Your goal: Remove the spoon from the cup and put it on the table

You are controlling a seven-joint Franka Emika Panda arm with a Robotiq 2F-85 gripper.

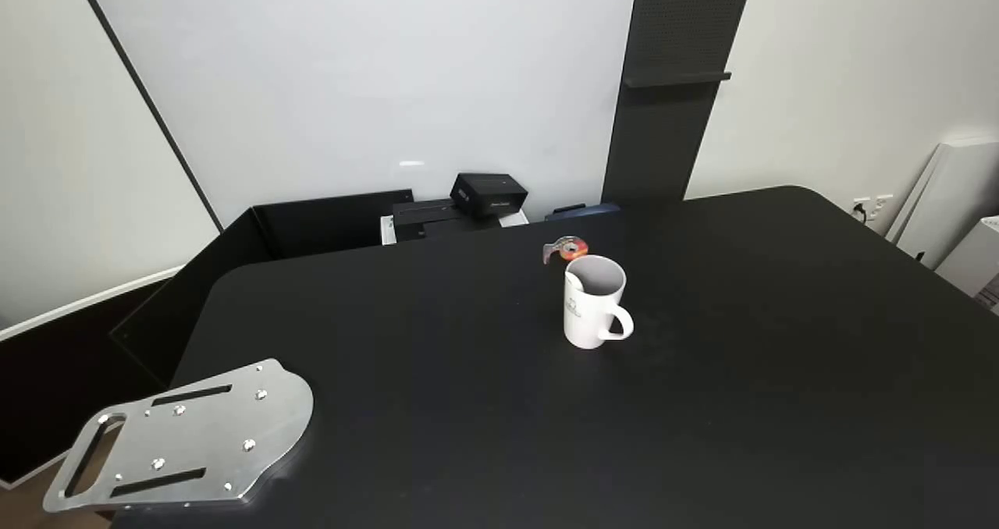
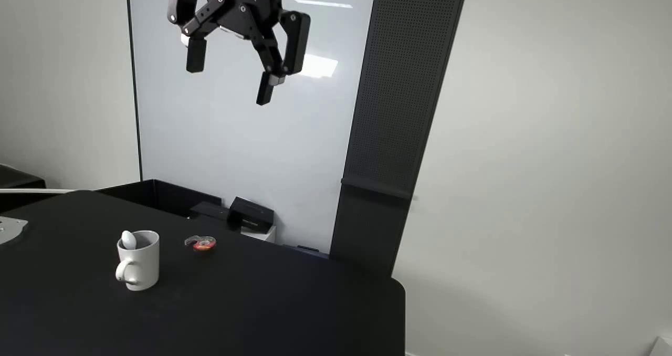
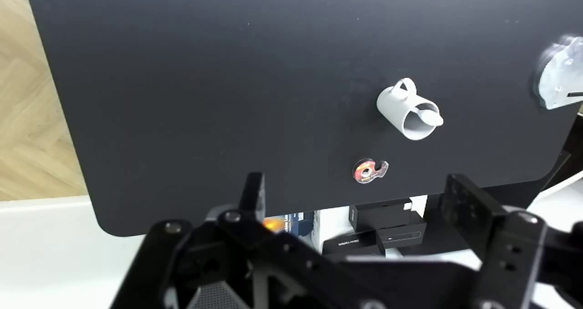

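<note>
The claw [image 2: 229, 86] gapes wide; the cup [image 2: 144, 264] hides the lower part of the spoon [image 2: 128, 240]

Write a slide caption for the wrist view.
A white spoon rests in a mug on the black table; end effector open.

Glare marks the white panel [image 2: 236, 140]; wrist view blurs the hand [image 3: 356, 189].

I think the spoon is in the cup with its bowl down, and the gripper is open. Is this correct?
Not quite: the spoon has its bowl up, at the mouth of the cup, as the wrist view shows. It is in the cup, and the gripper is open, as you say.
</note>
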